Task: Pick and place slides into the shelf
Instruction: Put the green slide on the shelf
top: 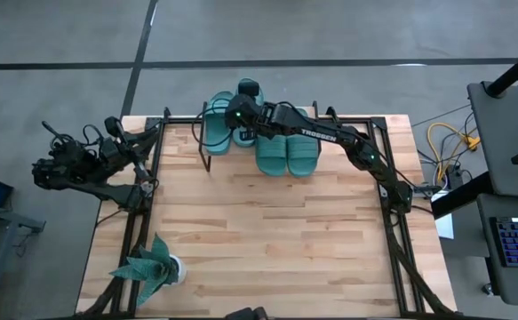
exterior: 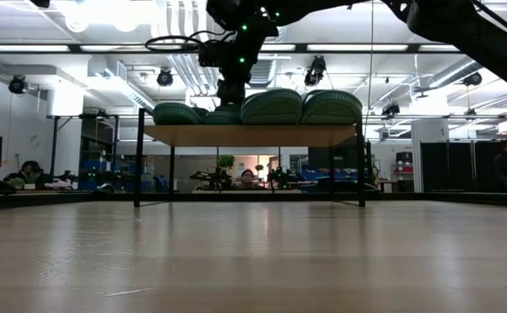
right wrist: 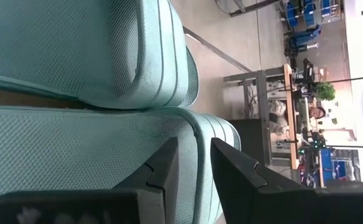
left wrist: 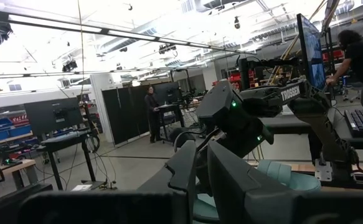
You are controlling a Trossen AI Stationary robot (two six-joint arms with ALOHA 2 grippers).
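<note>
Slides (top: 287,153): four teal rubber sandals in a row on the shelf (exterior: 251,135) at the table's (top: 267,240) far edge; judged light, soft and springy, fairly grippy, best taken by the wide strap or the sole's edge. Right gripper (top: 241,114): over the left-hand pair, fingers (right wrist: 169,163) a narrow gap apart at one slide's rim, not visibly pinching it. Left gripper (top: 143,182): parked at the table's left edge, fingers nearly together, empty.

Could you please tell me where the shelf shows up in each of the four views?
High view: shelf at the far edge, middle, under the slides.
Low view: centre, its plank carrying the slides.
Left wrist view: not clearly in it.
Right wrist view: a brown sliver between slides.
Shared landmark: the right claw over the slides.
</note>
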